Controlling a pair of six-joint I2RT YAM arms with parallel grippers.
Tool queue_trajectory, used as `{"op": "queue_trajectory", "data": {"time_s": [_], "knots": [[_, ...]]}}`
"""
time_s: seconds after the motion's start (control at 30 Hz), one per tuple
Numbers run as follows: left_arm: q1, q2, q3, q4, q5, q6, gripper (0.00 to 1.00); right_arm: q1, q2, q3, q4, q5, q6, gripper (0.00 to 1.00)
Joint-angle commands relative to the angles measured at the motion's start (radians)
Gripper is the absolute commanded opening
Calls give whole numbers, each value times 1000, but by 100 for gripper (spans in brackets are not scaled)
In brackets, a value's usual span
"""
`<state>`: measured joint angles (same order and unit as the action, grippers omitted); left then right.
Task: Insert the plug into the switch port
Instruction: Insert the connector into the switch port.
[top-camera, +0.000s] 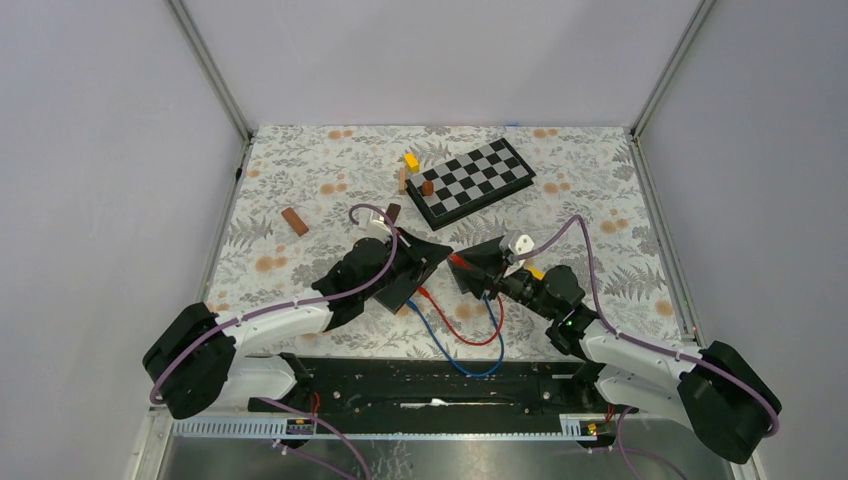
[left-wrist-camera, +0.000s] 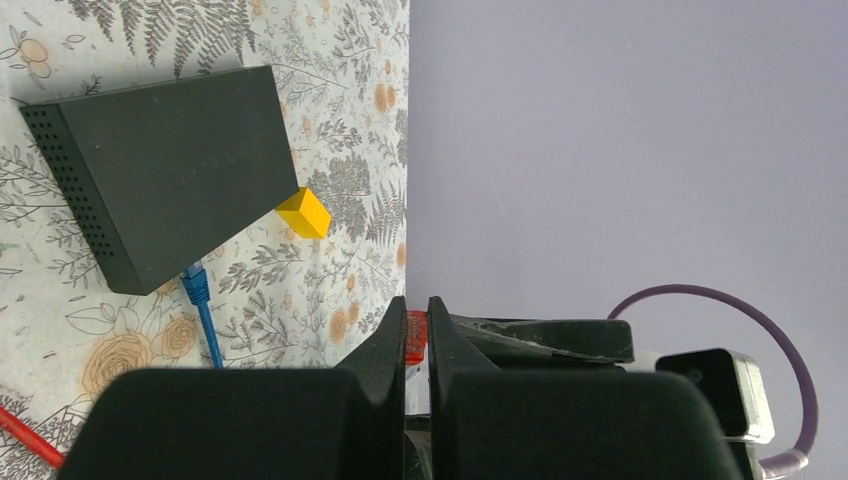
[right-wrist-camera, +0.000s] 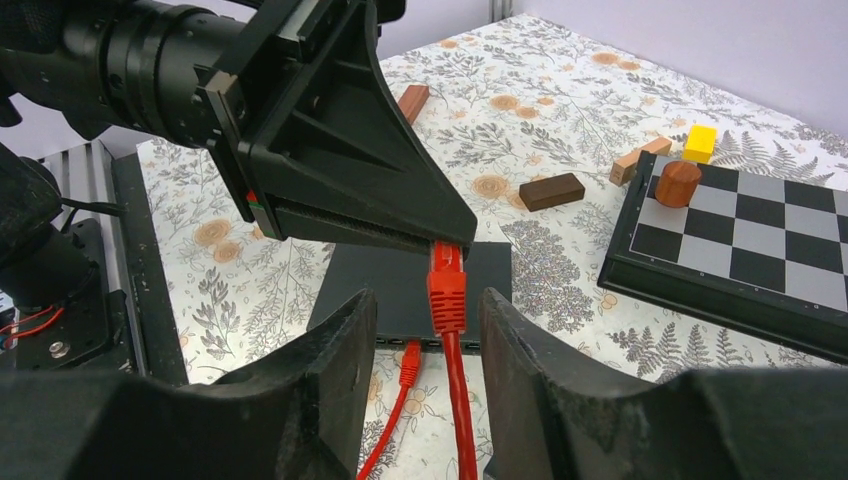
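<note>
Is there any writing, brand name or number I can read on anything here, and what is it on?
Nothing here can be read.
On the black box: a faint raised mark on its top, too faint to read.
On the chessboard: no letters or numbers visible.
On the red plug: no print visible.

Chessboard (top-camera: 470, 182) on bench (top-camera: 300, 160) just beyond right hand (top-camera: 468, 266), brown cylinder (top-camera: 427, 187) on its left end. Yellow cube (top-camera: 411, 161) and tan block (top-camera: 402, 180) beside that end. Reddish brick (top-camera: 294, 221) far left of hand.
</note>
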<state>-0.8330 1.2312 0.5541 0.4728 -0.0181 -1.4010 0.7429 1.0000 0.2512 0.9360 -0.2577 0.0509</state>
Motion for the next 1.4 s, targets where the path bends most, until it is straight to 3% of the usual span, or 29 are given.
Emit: {"op": "queue_trajectory", "data": {"time_s": [0.0,0.23,0.3,0.4,0.47,0.5,0.6,0.63,0.7,0.8,0.97,1.07,1.27,1.37], "knots": [[3,-24,3,93,32,-12,0,6,21,45,83,-22,5,47],[4,-20,3,115,76,-10,0,6,25,46,92,-8,5,35],[4,-18,3,123,84,-9,0,5,23,46,94,-7,6,24],[4,-16,-1,150,95,-6,0,6,18,47,94,-8,18,0],[4,-17,-6,179,103,2,1,6,10,45,95,-12,30,0],[5,-19,-5,187,105,8,10,6,4,42,94,-12,36,0],[10,-37,9,188,115,48,53,5,-33,28,90,-11,53,0],[13,-49,12,188,117,65,63,6,-47,25,84,-12,57,0],[20,-80,16,179,107,96,77,6,-80,29,51,-19,62,0],[38,-145,25,133,79,156,89,5,-130,50,-24,-41,69,0],[68,-257,30,29,22,263,91,6,-213,87,-102,-42,78,0],[85,-310,32,-71,-37,318,91,62,-275,130,-174,32,-3,0],[110,-389,46,-246,-100,404,91,391,-304,174,-188,385,-418,0],[117,-432,50,-308,-126,431,91,566,-256,162,-87,557,-672,0]]}}
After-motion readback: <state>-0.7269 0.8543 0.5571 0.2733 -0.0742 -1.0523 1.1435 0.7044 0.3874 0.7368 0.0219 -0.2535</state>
